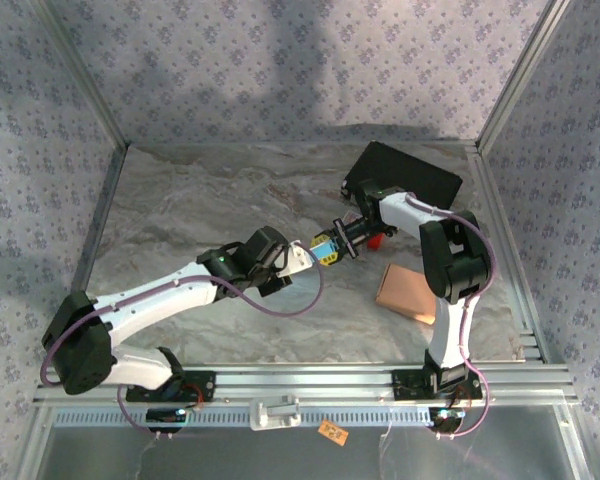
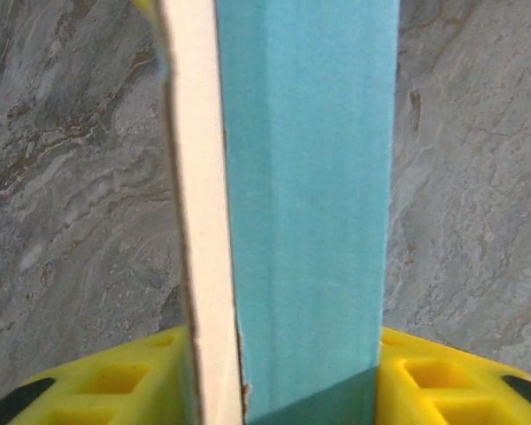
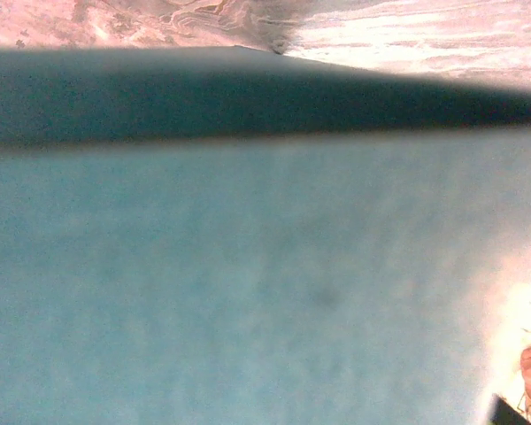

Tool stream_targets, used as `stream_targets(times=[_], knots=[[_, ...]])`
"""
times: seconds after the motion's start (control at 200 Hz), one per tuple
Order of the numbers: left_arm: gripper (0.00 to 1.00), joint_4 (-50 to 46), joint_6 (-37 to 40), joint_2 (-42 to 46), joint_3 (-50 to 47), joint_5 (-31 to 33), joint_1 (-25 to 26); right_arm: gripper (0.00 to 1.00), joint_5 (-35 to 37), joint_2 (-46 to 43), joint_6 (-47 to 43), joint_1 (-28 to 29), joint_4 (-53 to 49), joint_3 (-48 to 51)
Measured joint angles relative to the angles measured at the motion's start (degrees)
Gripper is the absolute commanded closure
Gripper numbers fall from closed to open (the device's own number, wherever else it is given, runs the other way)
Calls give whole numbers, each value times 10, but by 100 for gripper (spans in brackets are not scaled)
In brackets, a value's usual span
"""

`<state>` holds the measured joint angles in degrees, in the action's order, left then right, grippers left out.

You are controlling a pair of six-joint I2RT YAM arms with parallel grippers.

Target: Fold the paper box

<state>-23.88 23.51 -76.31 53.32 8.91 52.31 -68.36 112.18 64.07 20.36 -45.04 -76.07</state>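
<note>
Both arms meet over the middle of the table around a small teal paper box (image 1: 321, 244). In the left wrist view the paper box (image 2: 310, 177) stands upright, with a white inner flap (image 2: 199, 221) along its left side. My left gripper (image 2: 283, 394) is shut on it, and the yellow fingers (image 2: 442, 381) press both sides. My right gripper (image 1: 347, 238) meets the box from the right. A teal panel of the paper box (image 3: 248, 283) lies right in front of the right wrist camera and hides that gripper's fingers.
A black open case (image 1: 402, 176) lies at the back right. A flat brown cardboard piece (image 1: 408, 292) rests near the right arm, and a small red object (image 1: 376, 240) sits just behind the right gripper. Metal frame rails edge the marble table (image 1: 180, 200).
</note>
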Motion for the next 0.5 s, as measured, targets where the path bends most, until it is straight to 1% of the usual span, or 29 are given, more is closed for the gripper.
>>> stream_targets(times=[0.075,0.13,0.165,0.21,0.285,0.41,0.5], knots=[[63,-2,5,0,1,-5,0,52,3,-2,2,0,-2,4],[70,-6,5,0,3,-9,0,46,7,-2,6,0,-3,7],[72,-10,7,0,6,-13,0,41,9,-2,6,0,-3,8],[73,-17,10,0,10,-19,0,35,12,-3,4,-2,-5,8],[73,-28,11,0,16,-29,0,28,18,-8,-2,-5,-13,8],[73,-56,10,-3,29,-45,0,22,45,-27,-22,-17,-50,-3],[73,-77,6,-9,44,-56,-1,21,70,-54,-41,-30,-78,-11]])
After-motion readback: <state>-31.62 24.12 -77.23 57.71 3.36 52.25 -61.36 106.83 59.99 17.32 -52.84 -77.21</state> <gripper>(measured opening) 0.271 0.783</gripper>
